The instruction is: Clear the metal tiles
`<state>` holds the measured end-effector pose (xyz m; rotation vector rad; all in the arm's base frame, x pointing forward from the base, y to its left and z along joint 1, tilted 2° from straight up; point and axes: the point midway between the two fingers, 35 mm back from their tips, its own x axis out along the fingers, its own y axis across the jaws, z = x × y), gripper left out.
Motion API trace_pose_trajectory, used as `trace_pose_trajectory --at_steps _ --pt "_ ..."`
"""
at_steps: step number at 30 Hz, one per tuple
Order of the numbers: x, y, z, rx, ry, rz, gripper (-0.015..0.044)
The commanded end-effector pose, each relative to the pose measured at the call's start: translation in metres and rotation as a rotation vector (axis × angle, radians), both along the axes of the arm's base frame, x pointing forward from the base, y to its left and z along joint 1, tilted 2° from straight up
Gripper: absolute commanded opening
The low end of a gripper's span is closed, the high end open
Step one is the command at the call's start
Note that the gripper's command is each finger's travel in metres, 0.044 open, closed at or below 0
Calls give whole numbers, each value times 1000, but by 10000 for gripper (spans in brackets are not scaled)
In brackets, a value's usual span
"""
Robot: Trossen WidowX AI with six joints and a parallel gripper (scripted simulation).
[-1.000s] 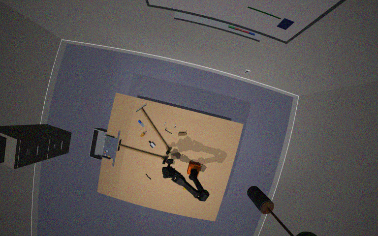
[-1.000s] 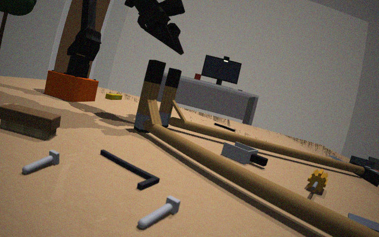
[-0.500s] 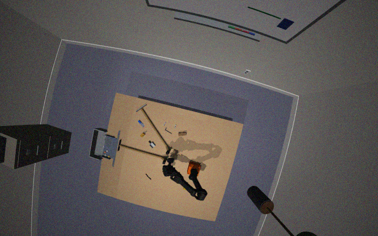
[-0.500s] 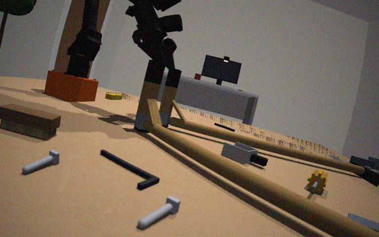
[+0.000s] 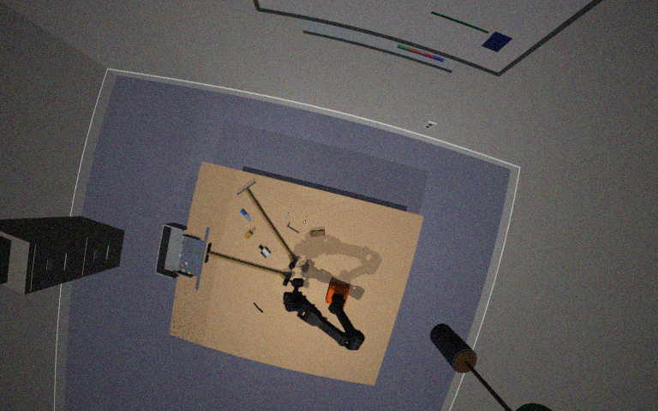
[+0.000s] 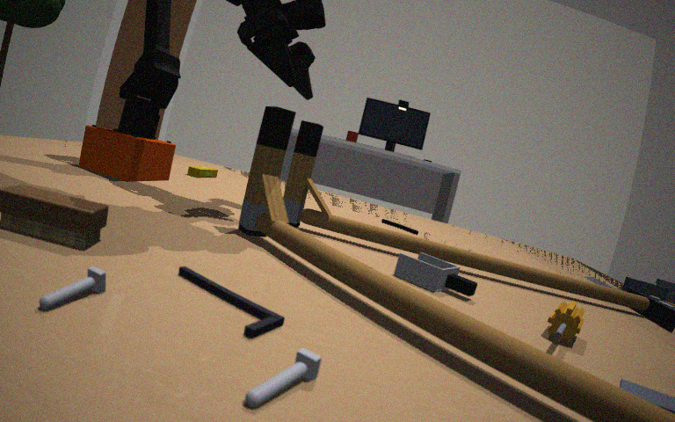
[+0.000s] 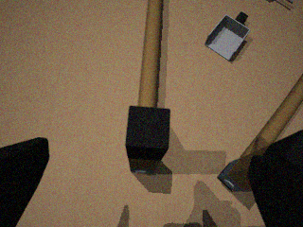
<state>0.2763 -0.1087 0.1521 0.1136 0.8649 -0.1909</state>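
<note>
A long-handled tool (image 5: 252, 264) (image 6: 447, 253) (image 7: 151, 61) lies with its dark head at the near edge of the steel plate (image 5: 196, 249). Its upright post has a black cap (image 6: 308, 139) (image 7: 148, 130). A second long-handled tool (image 5: 269, 223) (image 6: 398, 303) (image 7: 279, 118) has a wide, thin silver head; its post stands beside the first. Small coloured pieces (image 5: 183, 265) lie on the plate; tile count is unclear. The catch box (image 5: 170, 249) is at the far end. My gripper (image 5: 294, 291) (image 6: 305, 89) (image 7: 151, 151) is open and empty above the posts, the first cap between its fingers in the wrist view.
A small grey tray (image 5: 264, 251) (image 6: 426, 272) (image 7: 228, 40), a yellow-handled item (image 5: 249, 233) (image 6: 565, 321), a blue item (image 5: 243, 212), a hex key (image 6: 228, 295), bolts (image 6: 281, 382) and a brown block (image 5: 317, 232) (image 6: 49, 216) lie around the second tool. A black rod (image 5: 258, 306) (image 6: 399, 226) lies opposite.
</note>
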Motion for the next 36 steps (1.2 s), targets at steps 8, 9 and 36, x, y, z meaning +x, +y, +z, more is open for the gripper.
trace_pose_trajectory --at_steps 8,9,36 --pt "0 1 -28 1 1 5 440" --pt "0 2 -31 1 1 5 440" --pt "23 -4 -59 1 0 5 440"
